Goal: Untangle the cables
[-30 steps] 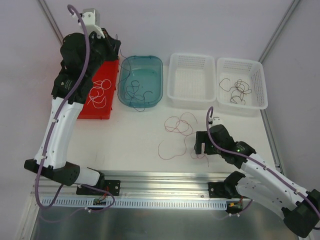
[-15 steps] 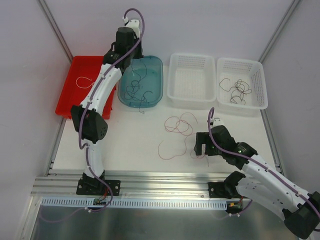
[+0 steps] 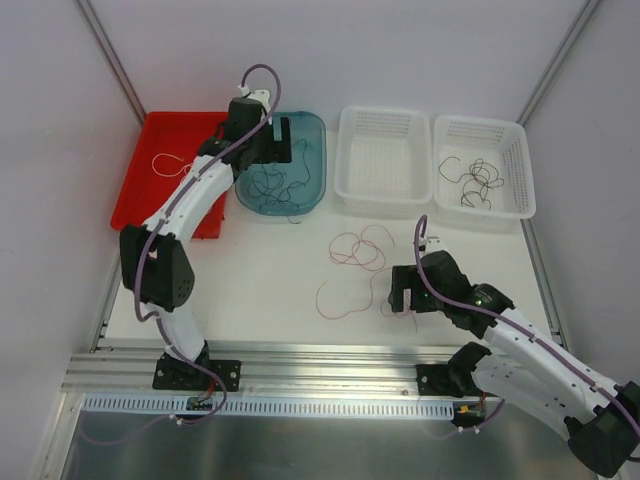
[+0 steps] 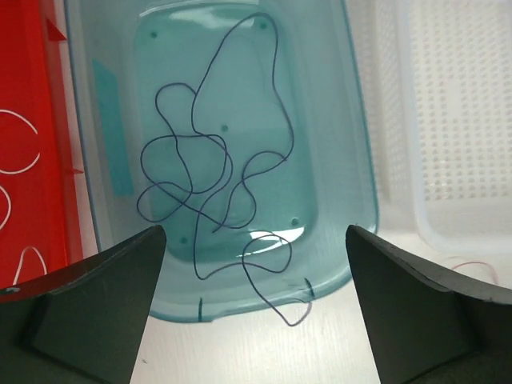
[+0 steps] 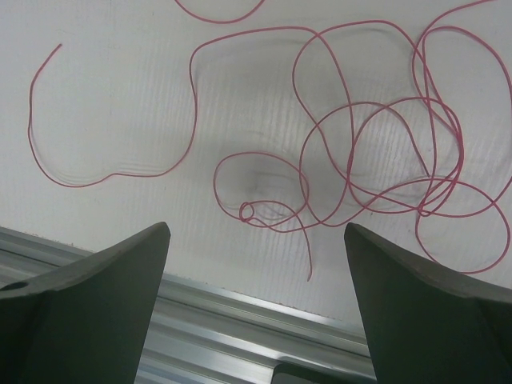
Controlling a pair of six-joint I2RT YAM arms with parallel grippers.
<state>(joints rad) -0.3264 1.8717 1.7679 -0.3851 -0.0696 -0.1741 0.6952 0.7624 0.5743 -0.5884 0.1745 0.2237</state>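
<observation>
**Q:** What do you see from above?

**A:** My left hand (image 3: 277,148) hangs over the teal tub (image 3: 315,175) in the upper middle of the frame, fingers apart and holding nothing. Dark cables (image 3: 270,186) lie curled inside that tub. Left of it, white cables (image 3: 170,162) lie on the red tray (image 3: 135,195). Two white baskets stand to the right, and the far one (image 3: 520,165) holds dark brown cables (image 3: 475,182). My right hand (image 3: 404,298) is low on the bench (image 3: 260,270) at lower right, just beside the red-pink cables (image 3: 355,250), which lie loose at centre.

**Q:** And from your left wrist?

**A:** The left hand (image 4: 254,240) is spread wide, with a finger in each lower corner. The dark cables (image 4: 216,172) loop across the floor of the teal tub (image 4: 362,184), and one end trails over its lower rim. The red tray (image 4: 32,96) runs along the left edge.

**Q:** And the right wrist?

**A:** The right hand (image 5: 256,232) is also apart and empty. The red-pink cables (image 5: 432,204) lie on the bench (image 5: 120,80), overlapping in loops at centre and right. One separate strand curves at the left.
</observation>
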